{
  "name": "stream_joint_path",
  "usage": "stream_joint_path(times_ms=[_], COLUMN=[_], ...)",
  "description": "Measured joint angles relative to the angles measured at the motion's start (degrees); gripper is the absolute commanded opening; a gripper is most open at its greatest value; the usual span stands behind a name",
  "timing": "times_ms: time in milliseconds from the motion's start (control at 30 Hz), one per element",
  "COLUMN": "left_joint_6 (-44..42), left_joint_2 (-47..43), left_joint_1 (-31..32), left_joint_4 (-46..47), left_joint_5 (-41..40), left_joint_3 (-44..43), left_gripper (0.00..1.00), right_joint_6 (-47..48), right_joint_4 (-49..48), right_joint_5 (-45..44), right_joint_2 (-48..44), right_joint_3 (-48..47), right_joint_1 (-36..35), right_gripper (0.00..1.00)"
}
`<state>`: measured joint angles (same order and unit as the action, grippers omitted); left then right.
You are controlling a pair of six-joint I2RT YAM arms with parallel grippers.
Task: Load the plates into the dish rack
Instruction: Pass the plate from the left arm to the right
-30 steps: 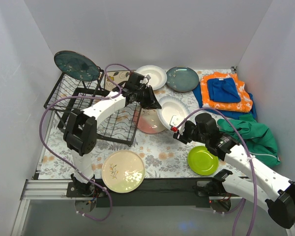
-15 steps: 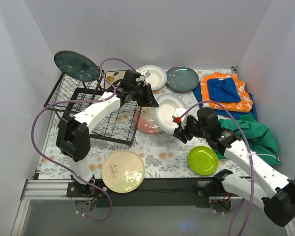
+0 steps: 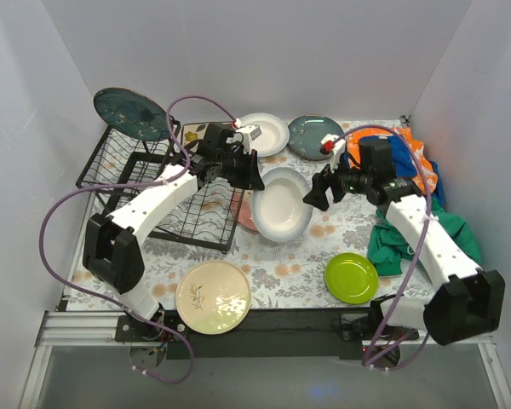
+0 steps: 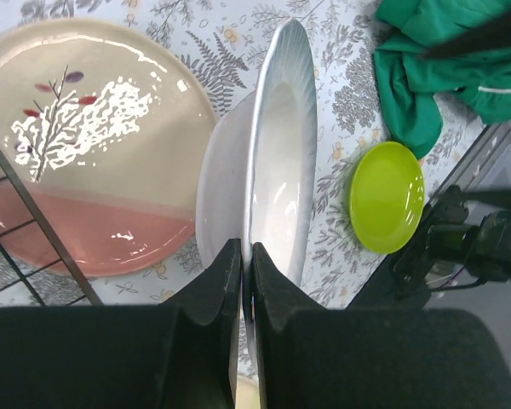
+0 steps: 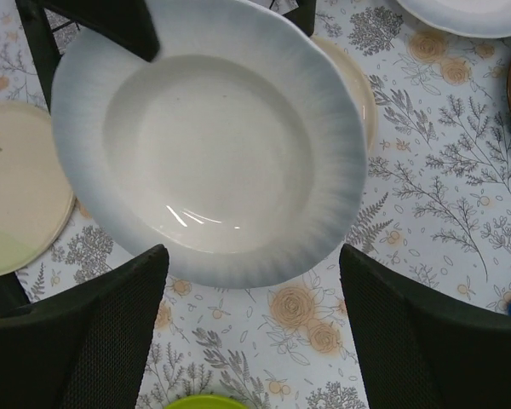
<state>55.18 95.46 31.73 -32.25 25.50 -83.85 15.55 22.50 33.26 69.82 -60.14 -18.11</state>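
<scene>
My left gripper (image 3: 241, 173) is shut on the rim of a white deep plate (image 3: 281, 204), which hangs tilted just right of the black wire dish rack (image 3: 166, 183). In the left wrist view both fingers (image 4: 226, 281) pinch the edge of the plate (image 4: 277, 170). My right gripper (image 3: 317, 194) stands open a little to the right of that plate, apart from it. Its wrist view shows the plate (image 5: 209, 136) beyond the open gripper (image 5: 252, 264). A dark blue-grey plate (image 3: 132, 113) stands in the rack's far corner. A pink-cream plate (image 3: 245, 220) lies partly hidden under the held one.
On the floral cloth lie another white deep plate (image 3: 266, 132), a dark blue-grey plate (image 3: 315, 136), a cream sprig plate (image 3: 213, 296) and a lime green plate (image 3: 351, 278). Orange, blue and green cloths (image 3: 426, 226) are piled at the right.
My right gripper has opened wider and drawn back from the white plate toward the far right. The left gripper keeps the plate, which has shifted slightly left and nearer.
</scene>
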Motion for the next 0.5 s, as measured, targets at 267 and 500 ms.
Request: stream_joint_path(times_ms=[267,500], left_joint_6=[-9.3,-12.8], left_joint_2=[-4.3,-4.5], left_joint_1=[0.0,-0.1], left_joint_4=[-0.1,-0.7], left_joint_5=[3.8,6.1], left_joint_3=[0.0,1.0], left_gripper=[0.00,0.00], right_joint_6=[10.3,16.6], right_joint_4=[10.1,14.1], right_joint_5=[7.3,8.4], right_joint_2=[14.3,16.5], right_joint_3=[-12.1,-16.2], right_joint_1=[1.6,1.6], right_gripper=[0.91,0.90])
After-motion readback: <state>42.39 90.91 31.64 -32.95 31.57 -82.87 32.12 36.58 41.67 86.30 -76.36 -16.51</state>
